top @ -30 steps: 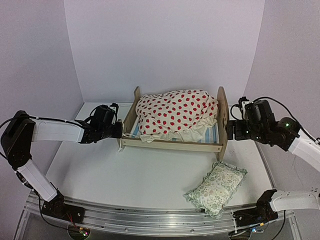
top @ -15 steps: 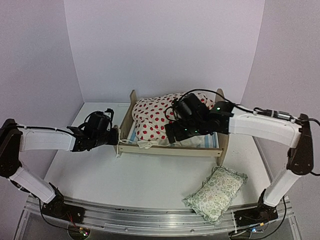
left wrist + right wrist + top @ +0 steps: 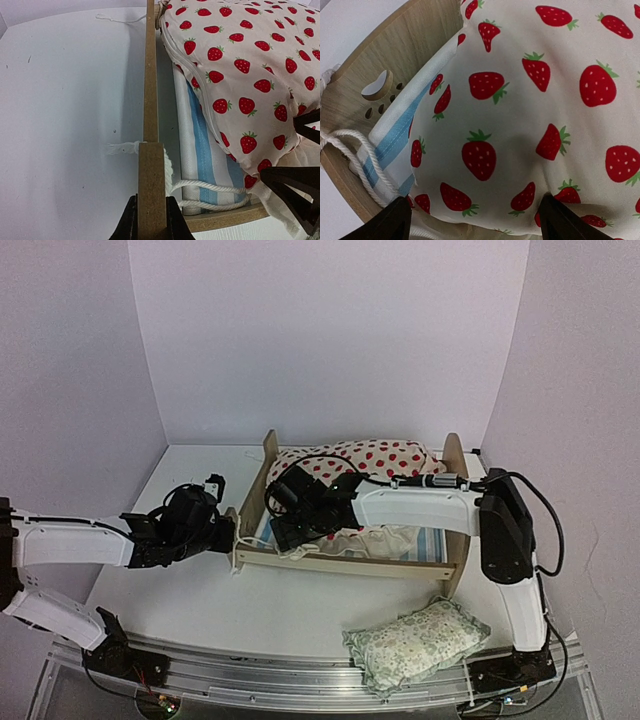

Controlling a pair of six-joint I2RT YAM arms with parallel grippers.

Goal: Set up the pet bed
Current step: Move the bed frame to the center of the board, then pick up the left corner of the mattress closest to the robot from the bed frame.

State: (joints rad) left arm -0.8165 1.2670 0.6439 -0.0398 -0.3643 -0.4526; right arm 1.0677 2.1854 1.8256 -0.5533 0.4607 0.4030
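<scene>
Laying the cushion: left gripper [image 3: 151, 222] clamps the bed [image 3: 350, 562] end steady; right gripper [image 3: 475, 220], jaws wide over the cushion [image 3: 530, 115], should pinch it.

You had a cream strawberry-print cushion [image 3: 385, 455] bunched in a heap in the wooden doll bed toward the far side of the white table [image 3: 300, 605], with a plain cream hem trailing from its near left end. Your green floral pillow [image 3: 415, 642], frilled all round, lay flat at the near right, well apart from the cushion, one corner lapping over the metal rail [image 3: 250, 680].
</scene>
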